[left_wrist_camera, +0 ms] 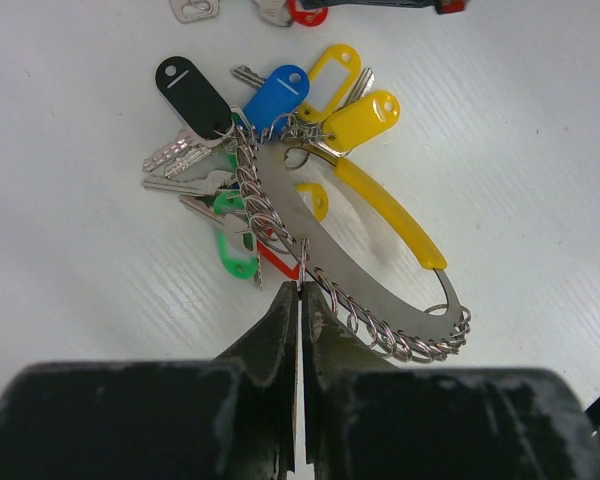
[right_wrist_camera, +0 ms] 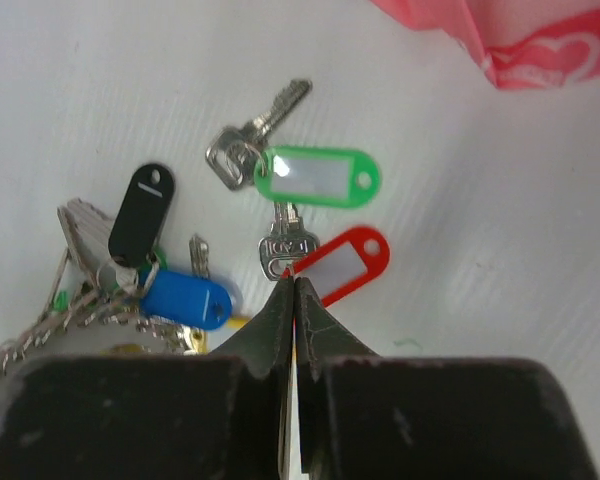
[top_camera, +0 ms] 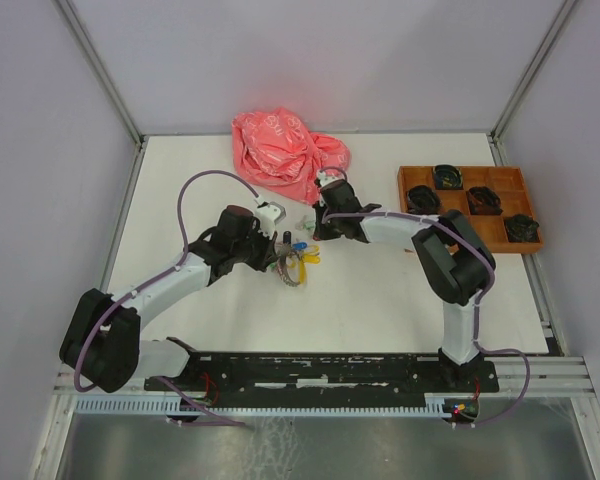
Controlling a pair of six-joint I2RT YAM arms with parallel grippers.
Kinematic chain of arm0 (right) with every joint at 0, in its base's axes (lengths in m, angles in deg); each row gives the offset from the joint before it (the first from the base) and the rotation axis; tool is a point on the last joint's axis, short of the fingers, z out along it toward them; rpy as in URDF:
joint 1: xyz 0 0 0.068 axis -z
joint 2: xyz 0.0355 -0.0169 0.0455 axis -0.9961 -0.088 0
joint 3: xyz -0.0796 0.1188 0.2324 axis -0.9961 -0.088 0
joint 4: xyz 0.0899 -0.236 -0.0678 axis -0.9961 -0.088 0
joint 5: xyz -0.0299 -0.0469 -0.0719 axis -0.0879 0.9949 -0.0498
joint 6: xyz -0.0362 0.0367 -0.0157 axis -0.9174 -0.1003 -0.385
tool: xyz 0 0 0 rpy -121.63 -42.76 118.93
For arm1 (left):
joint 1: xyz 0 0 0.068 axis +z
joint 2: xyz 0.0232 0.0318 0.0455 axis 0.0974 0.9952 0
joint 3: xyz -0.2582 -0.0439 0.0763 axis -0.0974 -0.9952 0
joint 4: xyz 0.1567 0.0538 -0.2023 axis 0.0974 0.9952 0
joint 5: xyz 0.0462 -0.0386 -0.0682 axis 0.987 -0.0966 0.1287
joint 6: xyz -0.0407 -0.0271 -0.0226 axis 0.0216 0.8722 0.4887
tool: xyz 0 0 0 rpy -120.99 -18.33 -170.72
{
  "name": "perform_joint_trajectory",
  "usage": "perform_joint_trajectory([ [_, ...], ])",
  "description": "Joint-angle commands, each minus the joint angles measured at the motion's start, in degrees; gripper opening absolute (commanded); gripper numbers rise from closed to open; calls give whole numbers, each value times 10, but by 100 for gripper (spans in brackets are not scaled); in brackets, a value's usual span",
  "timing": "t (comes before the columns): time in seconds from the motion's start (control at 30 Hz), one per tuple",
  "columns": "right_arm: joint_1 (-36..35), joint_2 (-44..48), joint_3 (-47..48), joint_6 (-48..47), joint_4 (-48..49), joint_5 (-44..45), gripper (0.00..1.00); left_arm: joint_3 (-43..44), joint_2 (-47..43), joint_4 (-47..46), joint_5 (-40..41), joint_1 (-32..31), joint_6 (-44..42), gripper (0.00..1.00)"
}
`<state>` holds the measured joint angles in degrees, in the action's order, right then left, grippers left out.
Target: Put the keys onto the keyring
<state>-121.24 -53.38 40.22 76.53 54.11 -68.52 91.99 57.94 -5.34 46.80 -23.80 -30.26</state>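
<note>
R gripper (right_wrist_camera: 295,285) is sitting closed w/ tips touching red-tag key (right_wrist_camera: 338,263), green-tag key (right_wrist_camera: 315,178) lying just beyond it.

Pink bag (right_wrist_camera: 510,35) cropped; red tag (left_wrist_camera: 310,20) partly hidden.

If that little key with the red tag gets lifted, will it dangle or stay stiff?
The small silver metal key is probably light and stiff. Its red oval plastic tag looks loosely linked, so it would likely swing. Lying flat, both may slide if pushed.
</note>
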Motion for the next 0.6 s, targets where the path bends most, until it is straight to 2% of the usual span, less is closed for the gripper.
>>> perform_joint_trajectory([
  [0.0,2,86,-35,-48,-32,15,2,12,-3,-26,-17,-1,6,3],
  [0.2,-2,180,-132,-77,-54,42,1,16,-2,-26,-30,-1,4,3],
  [0.4,-26,270,-240,-84,-2,85,1,17,2,-29,-44,0,3,3],
  [0.57,-52,285,-295,-74,51,123,2,18,7,-31,-48,-1,6,3],
])
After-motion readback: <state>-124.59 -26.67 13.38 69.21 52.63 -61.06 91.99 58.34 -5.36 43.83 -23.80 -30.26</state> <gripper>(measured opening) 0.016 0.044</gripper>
